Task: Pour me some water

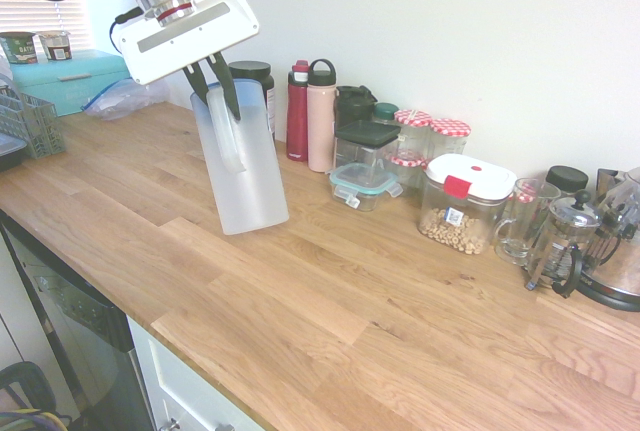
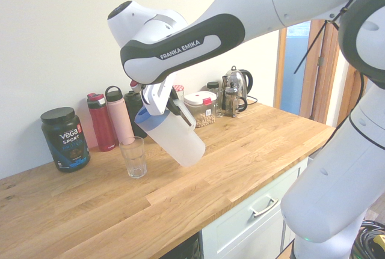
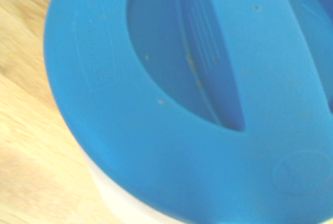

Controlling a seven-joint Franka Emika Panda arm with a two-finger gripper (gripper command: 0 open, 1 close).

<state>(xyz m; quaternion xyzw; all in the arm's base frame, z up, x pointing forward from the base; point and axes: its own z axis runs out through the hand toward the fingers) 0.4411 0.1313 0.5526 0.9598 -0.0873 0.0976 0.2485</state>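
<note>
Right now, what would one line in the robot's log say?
gripper: shut on jug handle | jug: lifted, tilted toward glass | lid: on | glass: upright on counter, looks empty
</note>
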